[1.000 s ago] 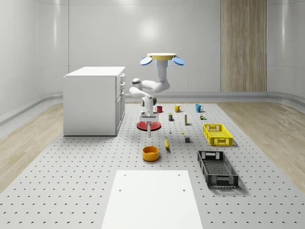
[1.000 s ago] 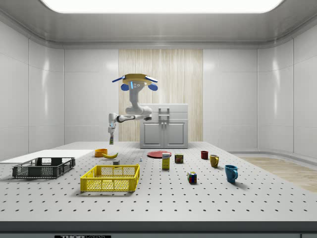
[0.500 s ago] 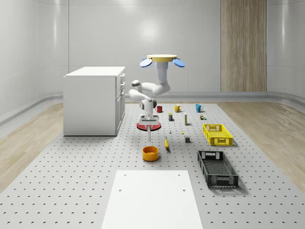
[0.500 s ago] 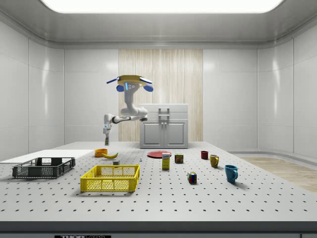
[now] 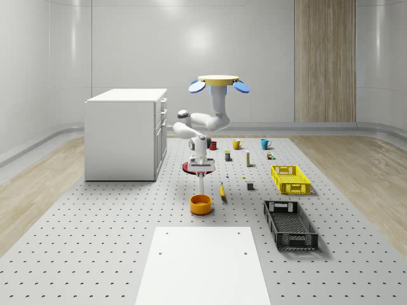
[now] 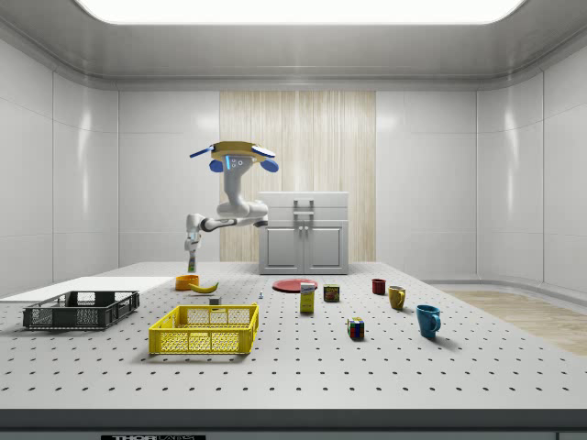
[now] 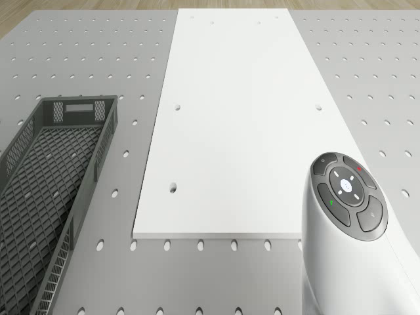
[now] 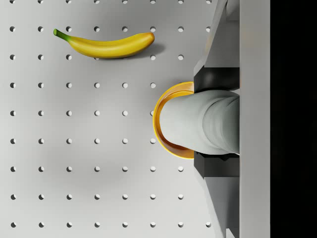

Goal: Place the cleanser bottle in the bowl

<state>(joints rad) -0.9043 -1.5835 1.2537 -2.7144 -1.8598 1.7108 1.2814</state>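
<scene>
The cleanser bottle [image 5: 201, 184] is a slim pale bottle hanging upright from my gripper [image 5: 201, 169], which is shut on its top. It hangs straight above the orange bowl [image 5: 200, 204], clear of the rim. In the wrist view the bottle [image 8: 195, 121] covers most of the bowl [image 8: 159, 119], with a dark finger [image 8: 216, 79] on each side of it. The side view shows the gripper [image 6: 191, 248] above the bowl [image 6: 187, 281]. The drone [image 5: 219, 82] hovers high, a little behind the bowl.
A banana [image 5: 222, 190] lies just right of the bowl, a red plate [image 5: 188, 168] behind it. A black crate [image 5: 290, 223] and a yellow crate [image 5: 290, 178] sit to the right. A white cabinet [image 5: 125, 132] stands left, a white panel [image 5: 203, 264] in front.
Drone and arm have come forward in the whole-scene view, leftward in the side view. The bottle has moved with them from over the table between the red plate and the bowl to over the bowl.
</scene>
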